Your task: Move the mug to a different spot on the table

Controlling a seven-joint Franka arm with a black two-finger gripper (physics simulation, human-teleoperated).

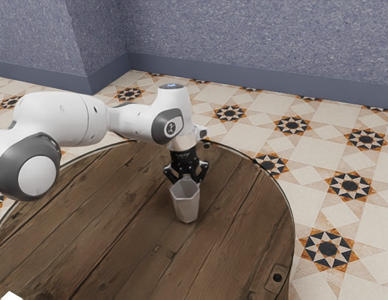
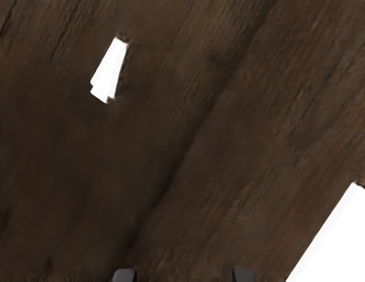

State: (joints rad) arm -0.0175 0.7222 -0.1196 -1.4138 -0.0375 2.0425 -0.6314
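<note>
A tiled floor [image 1: 343,144] with dark star patterns runs to a grey-blue wall [image 1: 275,31]. In front of them lies a round worktop [image 1: 119,250] of dark wooden planks. The white arm [image 1: 75,122] comes in from the exterior view's left and bends down over the middle of the worktop.

The mug [image 1: 184,203], grey with flat sides, stands upright on the worktop near its centre, directly below the hand. The black end effector [image 1: 186,178] hangs just over the mug's rim with its fingers spread apart, gripping nothing.

In the wrist view, two dark fingertips [image 2: 124,275] stand apart, with bare wood of the worktop [image 2: 229,147] between them. A small white patch [image 2: 109,70] and a larger white shape [image 2: 341,247] lie on the wood; I cannot tell what they are.
</note>
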